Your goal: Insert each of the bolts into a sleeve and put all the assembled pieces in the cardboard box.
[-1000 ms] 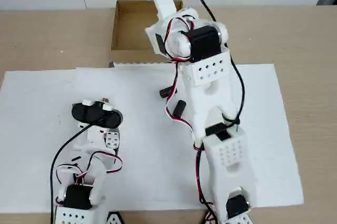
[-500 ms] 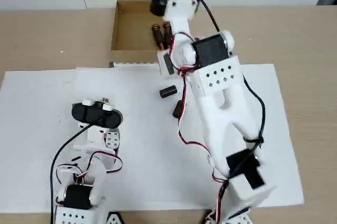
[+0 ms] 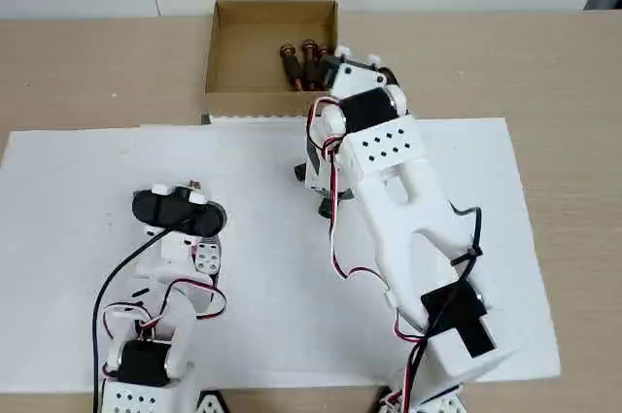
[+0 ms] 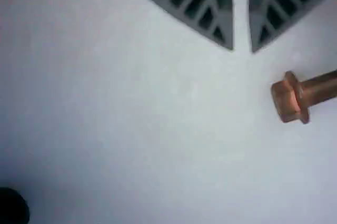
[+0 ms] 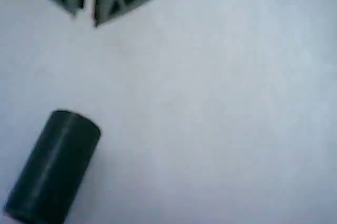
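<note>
The cardboard box (image 3: 243, 44) stands at the table's far edge, with three copper-and-black assembled pieces (image 3: 305, 61) lying in its right part. My right gripper (image 5: 85, 17) is shut and empty over white paper, a black sleeve (image 5: 52, 166) lying loose a short way from it. In the high view the right arm (image 3: 374, 131) hangs just in front of the box, and a black sleeve (image 3: 299, 172) peeks out beside it. My left gripper (image 4: 241, 47) is shut and empty, with a copper bolt (image 4: 300, 97) lying close beside its tips.
A large white paper sheet (image 3: 78, 238) covers the table in front of the box. The left arm (image 3: 177, 211) sits at the near left. Another black piece (image 3: 327, 206) shows under the right arm. A dark object (image 4: 10, 209) lies at the left wrist view's corner.
The right arm has drawn back from over the box and come down over the paper in front of it, uncovering the pieces in the box. The left arm has stayed still.
</note>
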